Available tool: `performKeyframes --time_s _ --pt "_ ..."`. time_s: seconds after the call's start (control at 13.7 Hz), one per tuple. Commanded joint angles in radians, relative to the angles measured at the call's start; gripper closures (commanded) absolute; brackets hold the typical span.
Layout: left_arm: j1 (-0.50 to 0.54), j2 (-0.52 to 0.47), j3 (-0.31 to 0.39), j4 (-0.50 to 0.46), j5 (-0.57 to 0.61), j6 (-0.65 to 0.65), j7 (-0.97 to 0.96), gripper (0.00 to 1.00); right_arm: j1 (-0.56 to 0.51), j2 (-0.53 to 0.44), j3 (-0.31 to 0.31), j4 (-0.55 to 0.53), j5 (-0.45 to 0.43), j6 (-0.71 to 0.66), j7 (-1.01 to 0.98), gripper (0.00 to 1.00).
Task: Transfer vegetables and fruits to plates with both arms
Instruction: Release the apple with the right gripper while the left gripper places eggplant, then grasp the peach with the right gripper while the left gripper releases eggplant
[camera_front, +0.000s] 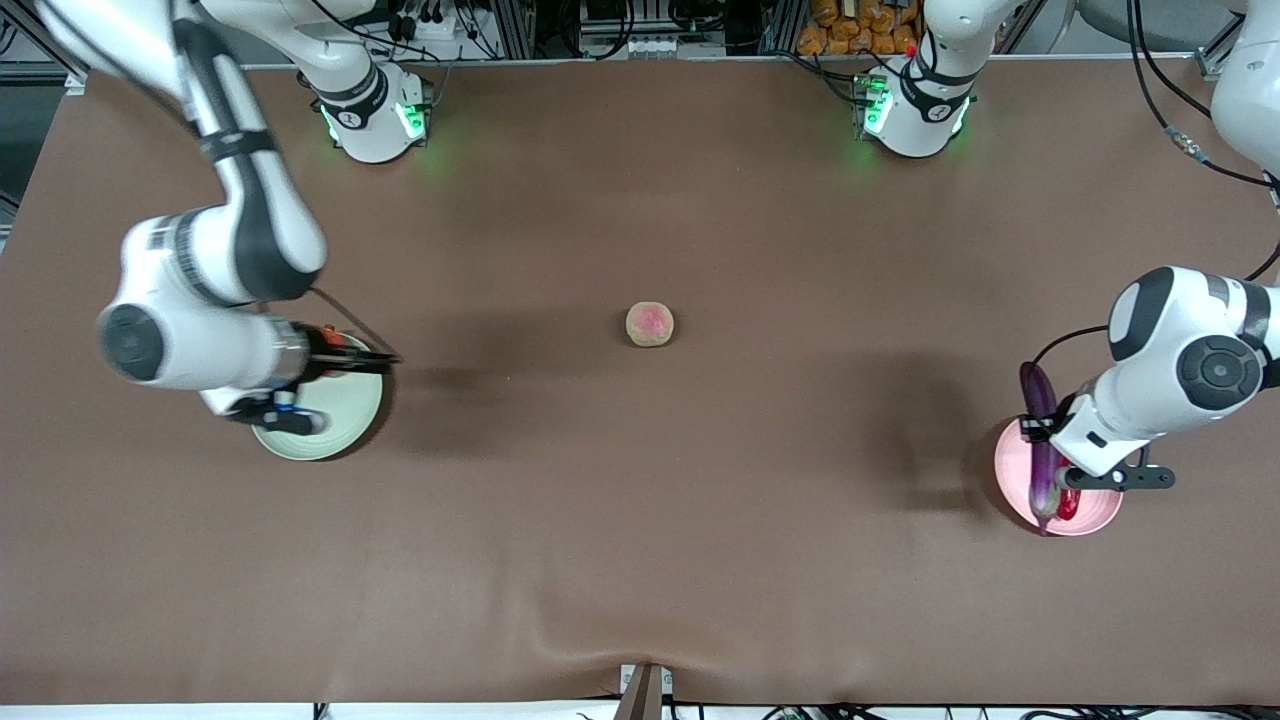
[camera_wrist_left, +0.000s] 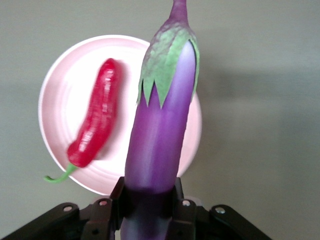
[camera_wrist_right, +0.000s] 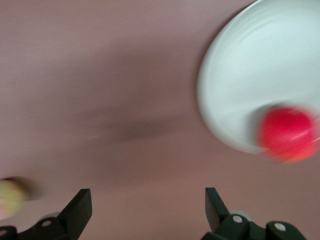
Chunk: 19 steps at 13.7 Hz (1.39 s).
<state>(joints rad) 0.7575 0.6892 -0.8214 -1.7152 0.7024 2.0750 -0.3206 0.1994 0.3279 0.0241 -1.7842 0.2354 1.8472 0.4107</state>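
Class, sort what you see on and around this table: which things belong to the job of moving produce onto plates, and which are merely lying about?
Belong to the job: eggplant, held by the left gripper over the pink plate; chili pepper; pomegranate; green plate; blushed tan-green fruit; open right gripper.

Lying about: brown table cover; cables at the table's edge.

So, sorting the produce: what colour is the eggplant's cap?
Green, on the purple eggplant; clearest in the left wrist view.
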Motion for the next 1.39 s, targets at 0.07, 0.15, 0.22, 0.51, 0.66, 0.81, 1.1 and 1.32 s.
performKeyframes --time_s 0.07,0.15,0.22,0.51,0.66,0.81,1.1,1.32 --pt "-0.014 0.047 0.057 0.039 0.015 0.066 0.04 1.0 0.173 0.115 -0.009 0.149 0.091 -0.013 0.331 0.0" --pt "-0.018 0.055 0.068 0.039 0.017 0.092 0.04 1.0 0.217 0.146 -0.009 0.181 0.114 -0.008 0.414 0.0" --pt "-0.024 0.061 0.085 0.039 0.017 0.109 0.04 1.0 0.265 0.175 -0.01 0.21 0.128 -0.006 0.483 0.0" --pt "-0.056 0.073 0.13 0.051 0.015 0.123 0.038 0.55 0.431 0.207 -0.01 0.229 0.142 0.091 0.638 0.0" --pt "-0.053 0.078 0.131 0.051 0.015 0.125 0.04 0.0 0.491 0.262 -0.01 0.233 0.14 0.177 0.703 0.0" --pt "-0.052 0.075 0.13 0.051 0.012 0.126 0.038 0.0 0.527 0.324 -0.01 0.233 0.137 0.281 0.753 0.0" --pt "-0.049 0.047 0.119 0.051 -0.001 0.122 0.035 0.0 0.557 0.362 -0.01 0.232 0.131 0.34 0.769 0.0" --pt "-0.046 -0.012 0.055 0.052 -0.001 0.064 0.035 0.0 0.578 0.376 -0.012 0.232 0.134 0.345 0.792 0.0"
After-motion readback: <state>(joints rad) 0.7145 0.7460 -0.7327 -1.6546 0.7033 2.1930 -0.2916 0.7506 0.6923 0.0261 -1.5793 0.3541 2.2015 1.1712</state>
